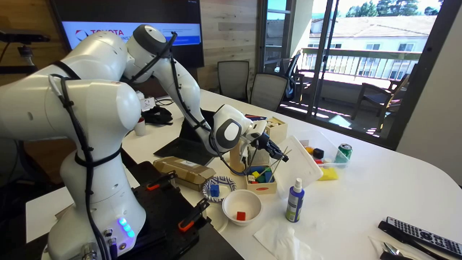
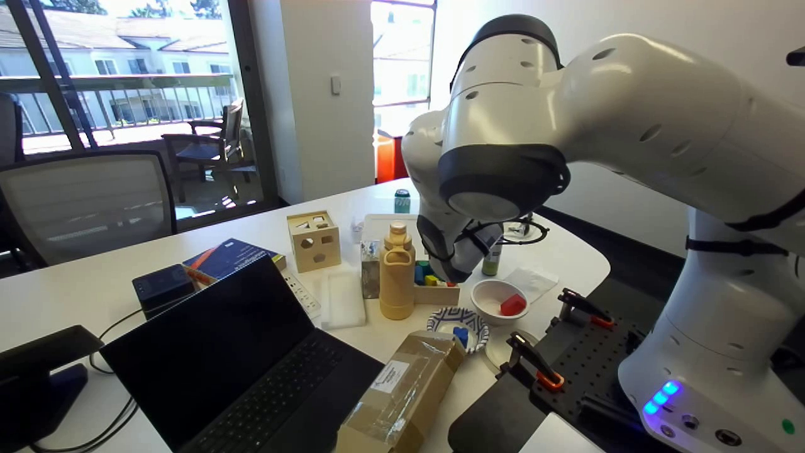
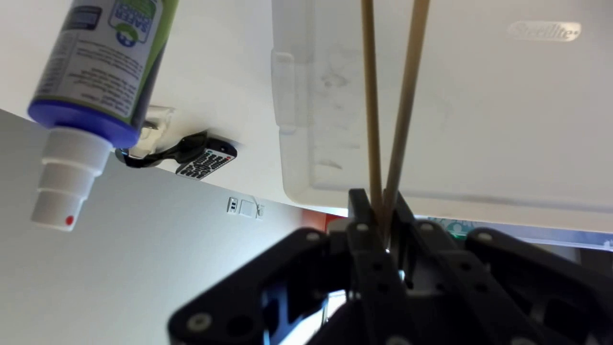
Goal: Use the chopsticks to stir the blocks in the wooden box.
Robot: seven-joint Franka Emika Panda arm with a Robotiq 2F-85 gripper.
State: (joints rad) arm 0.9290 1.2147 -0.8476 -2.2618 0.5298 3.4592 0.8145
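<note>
The chopsticks [image 1: 277, 165] are two thin pale sticks. My gripper [image 1: 284, 157] is shut on them, in the wrist view with the fingertips [image 3: 381, 203] pinching both chopsticks [image 3: 406, 96] near one end. They spread slightly apart away from the fingers. In an exterior view they slant down to the wooden box [image 1: 261, 188], and their lower ends appear among the blocks [image 1: 260, 177], which are yellow, green, blue and red. Whether the tips touch blocks is unclear. The box [image 2: 436, 296] and some blocks [image 2: 430, 280] also show beside the arm, which hides the gripper there. The wrist view does not show the box.
A white bowl [image 1: 231, 207] with a red block and a patterned plate [image 1: 231, 182] with a blue block stand near the box. A spray bottle [image 1: 295, 202], a tall tan bottle [image 2: 397, 277], a white lid [image 1: 294, 162] and a cardboard box [image 2: 409, 384] are close by.
</note>
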